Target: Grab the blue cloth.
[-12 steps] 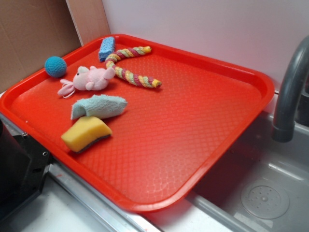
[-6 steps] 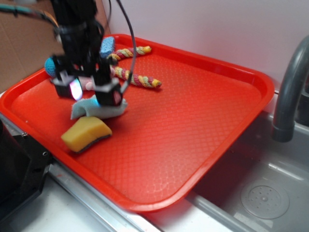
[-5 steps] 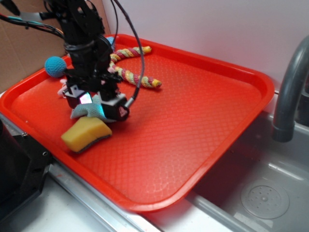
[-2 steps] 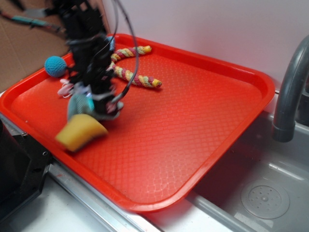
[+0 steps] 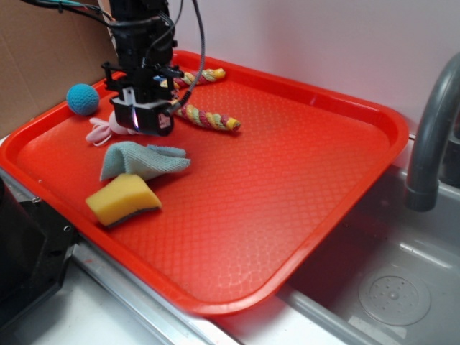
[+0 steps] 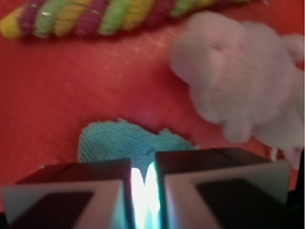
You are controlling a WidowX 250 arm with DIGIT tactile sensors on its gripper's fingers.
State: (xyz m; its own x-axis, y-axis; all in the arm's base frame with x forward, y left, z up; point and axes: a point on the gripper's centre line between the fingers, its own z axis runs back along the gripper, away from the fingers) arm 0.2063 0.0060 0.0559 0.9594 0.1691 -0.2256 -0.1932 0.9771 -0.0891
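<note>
The blue cloth (image 5: 140, 159) lies rumpled and partly spread on the red tray (image 5: 287, 187), just behind the yellow sponge (image 5: 122, 200). My gripper (image 5: 144, 123) hangs a little above the cloth's far edge, in front of the pink plush toy (image 5: 103, 128). In the wrist view the fingers (image 6: 86, 191) stand almost together with a thin bright slit between them. The cloth (image 6: 119, 143) shows on the tray just beyond the fingertips. I see no cloth between the jaws.
A striped rope toy (image 5: 205, 115) lies behind the gripper, and it also shows in the wrist view (image 6: 109, 16). The pink toy fills the wrist view's right side (image 6: 238, 76). A blue crocheted ball (image 5: 83, 98) sits on the tray rim at the left. A grey faucet (image 5: 431, 136) and sink stand to the right.
My gripper came down on the cloth, closed, then rose and moved back toward the pink toy. The cloth stayed on the tray, more spread out. The sponge shifted slightly left.
</note>
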